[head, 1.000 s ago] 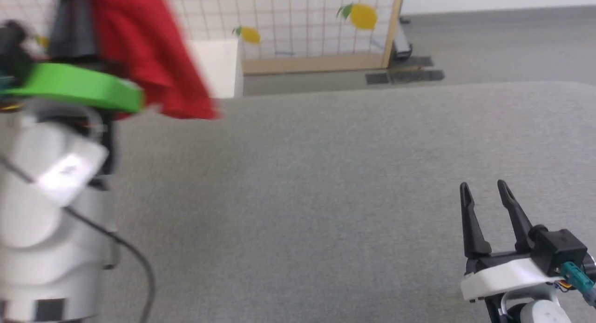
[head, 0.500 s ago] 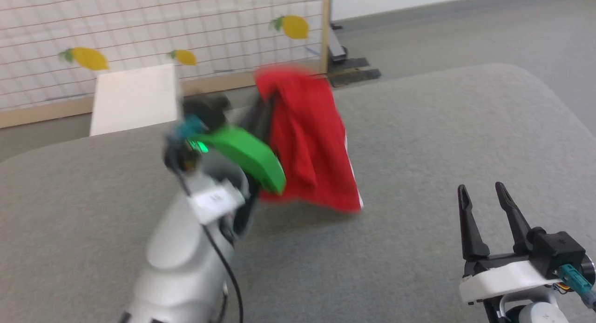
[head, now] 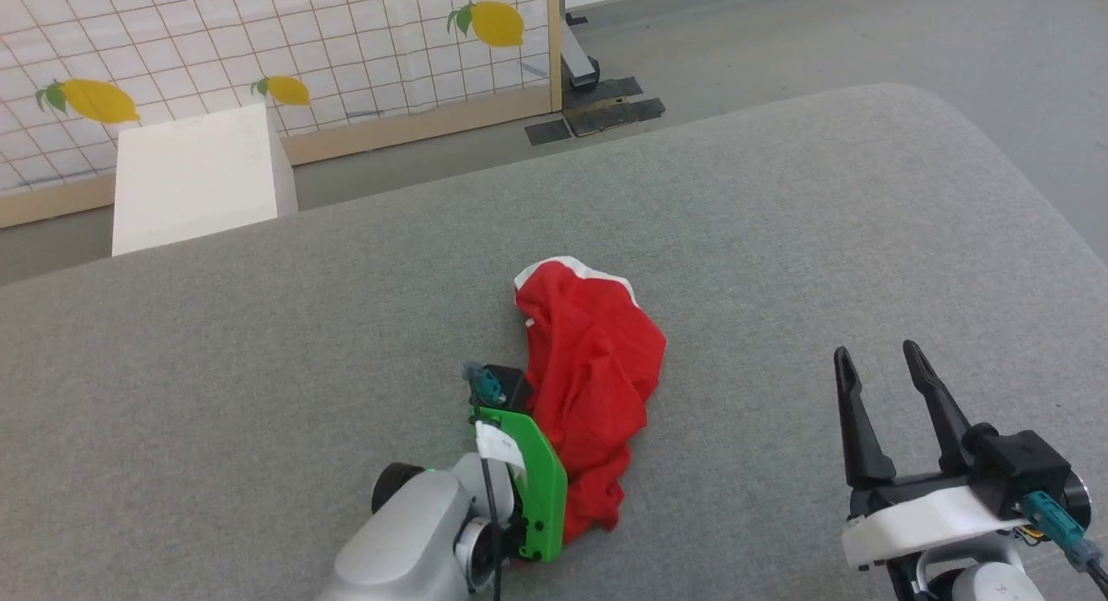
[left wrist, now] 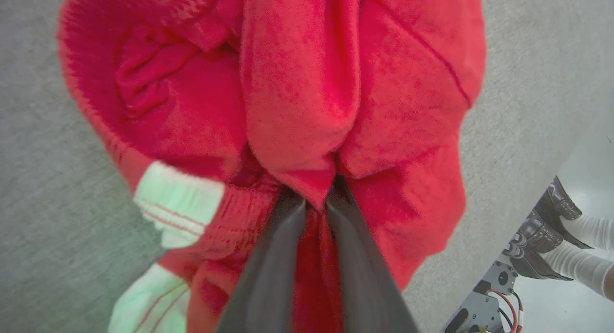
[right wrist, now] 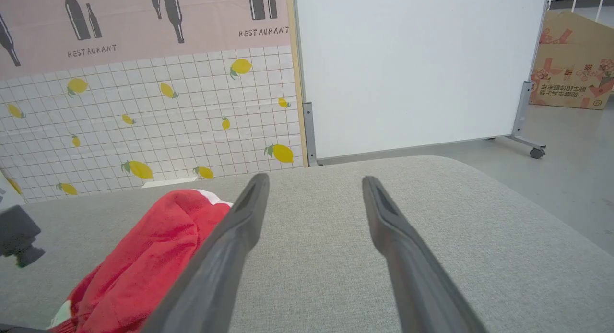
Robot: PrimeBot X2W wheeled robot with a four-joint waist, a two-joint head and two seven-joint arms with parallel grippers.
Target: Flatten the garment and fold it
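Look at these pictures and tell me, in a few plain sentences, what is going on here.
The robot's left gripper is shut on a bunch of the red shorts, which lie crumpled in a heap on the grey table. The right gripper hovers open off to the side, holding nothing. Nothing is flattened or folded yet.

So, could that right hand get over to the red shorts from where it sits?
Probably yes. Just grey padding lies between the open right hand and the shorts, with nothing in the way. The left hand is shut on their near end.
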